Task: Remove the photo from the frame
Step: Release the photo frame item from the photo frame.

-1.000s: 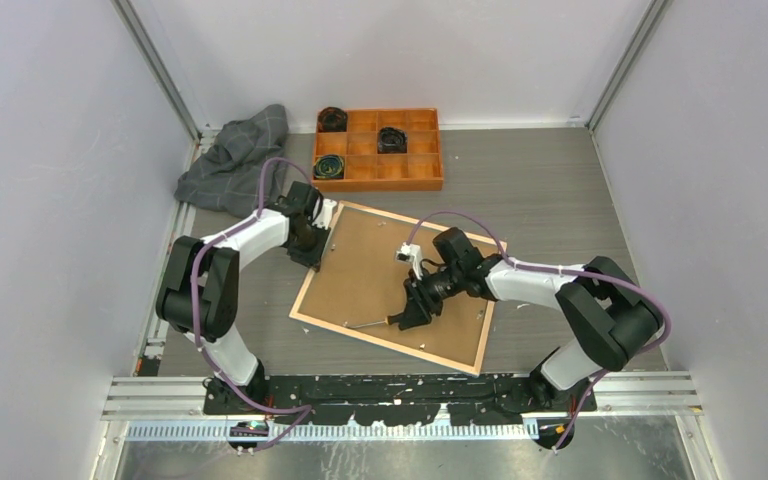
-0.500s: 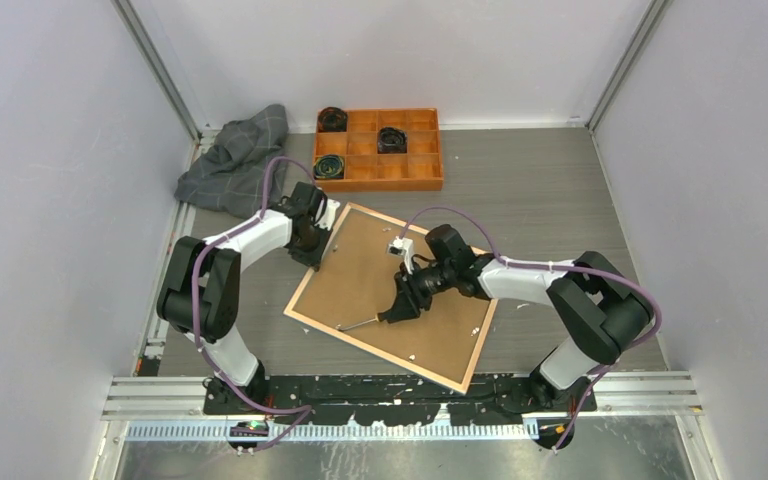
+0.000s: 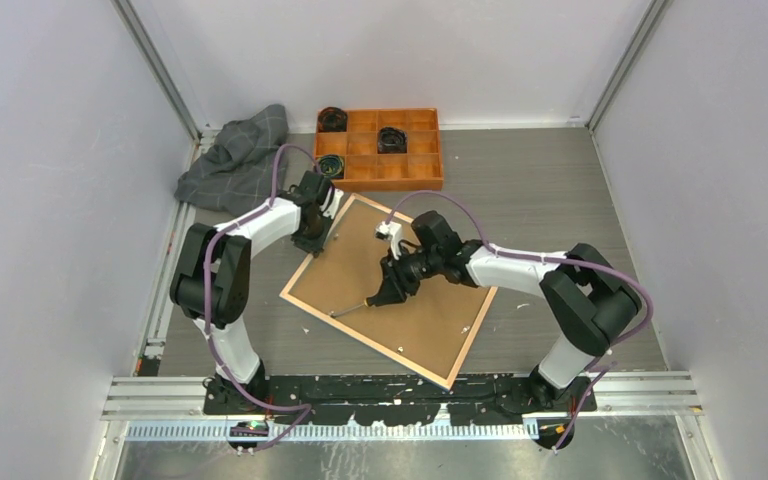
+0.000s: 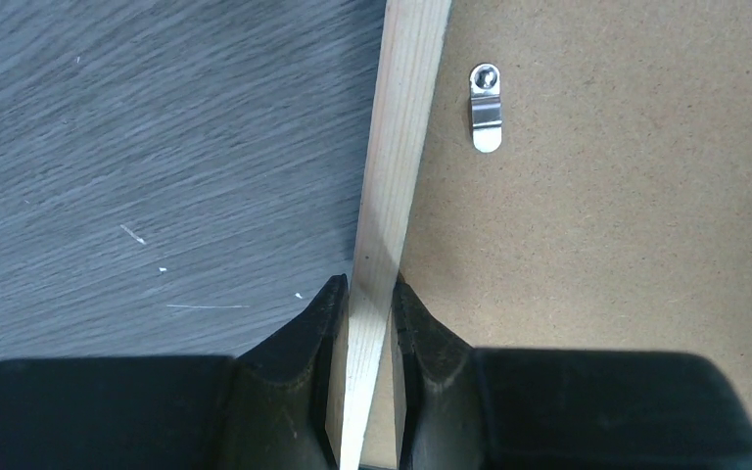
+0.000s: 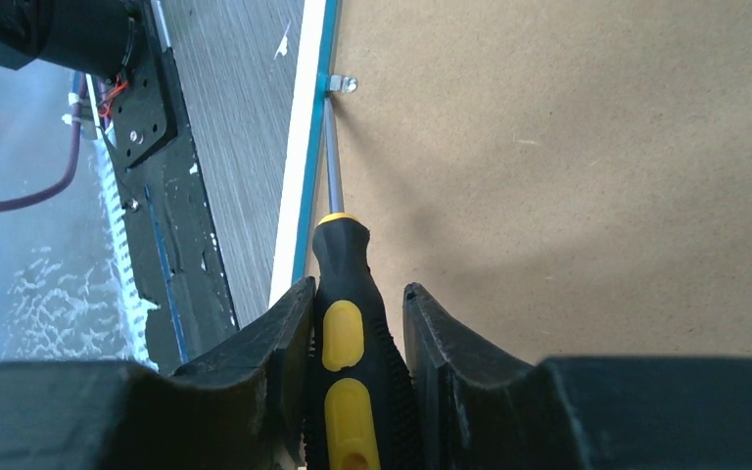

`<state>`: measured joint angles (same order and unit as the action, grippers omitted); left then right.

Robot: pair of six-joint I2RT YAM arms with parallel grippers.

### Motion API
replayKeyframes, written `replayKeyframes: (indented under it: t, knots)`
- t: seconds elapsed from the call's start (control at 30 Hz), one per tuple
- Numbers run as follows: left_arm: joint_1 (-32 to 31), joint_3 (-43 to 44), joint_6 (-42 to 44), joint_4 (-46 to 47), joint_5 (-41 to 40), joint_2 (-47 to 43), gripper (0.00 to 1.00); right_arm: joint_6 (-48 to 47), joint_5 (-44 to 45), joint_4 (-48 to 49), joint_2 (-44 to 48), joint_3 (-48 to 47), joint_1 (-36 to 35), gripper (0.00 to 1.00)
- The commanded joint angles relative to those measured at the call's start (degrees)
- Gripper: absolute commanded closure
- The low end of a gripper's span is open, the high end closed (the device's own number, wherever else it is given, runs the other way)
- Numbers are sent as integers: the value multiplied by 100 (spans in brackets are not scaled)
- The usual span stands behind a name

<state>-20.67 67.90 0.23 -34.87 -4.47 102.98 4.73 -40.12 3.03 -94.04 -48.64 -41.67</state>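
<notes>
Pinching the frame [image 4: 403, 117] by its wood rim: left claw [image 4: 367, 318] is clamped on that rim, one finger on the worktop [image 4: 157, 147] side, the other on the backing board [image 4: 627, 255] side. Just ahead of this claw and to its right, a metal tab [image 4: 486, 108] lies flat on the board, turned clear of the rim. Frame is face down, so the photo sits hidden under the board, not visible in any view. Right claw [image 5: 357, 313] is clamped on the screwdriver [image 5: 345, 294] handle. The shaft runs straight ahead of the claw to a second tab [image 5: 341, 84] at the frame's blue edge; tip at it or under it, can't tell which.

Risks, my read:
- blade slips off the tab and gouges the board or skates onto the worktop
- prying hard levers the frame up, since only one rim is pinned
- round handle rolls in the claw under load
- tip driven under the board creases the photo
</notes>
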Motion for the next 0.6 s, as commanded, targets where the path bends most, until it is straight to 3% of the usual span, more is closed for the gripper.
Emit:
replayKeyframes:
  t: [0.0, 0.3, 0.57]
  knots:
    - [-95, -112, -243, -178, 257, 178, 100, -41, 1184, 360, -195, -535, 136, 99]
    - [-108, -320, -220, -38, 282, 3, 100, 151, 1706, 544, -540, -867, 97, 99]
    - [-105, -431, -225, 31, 281, -66, 100, 1486, 2070, 861, -537, -805, 220, 99]
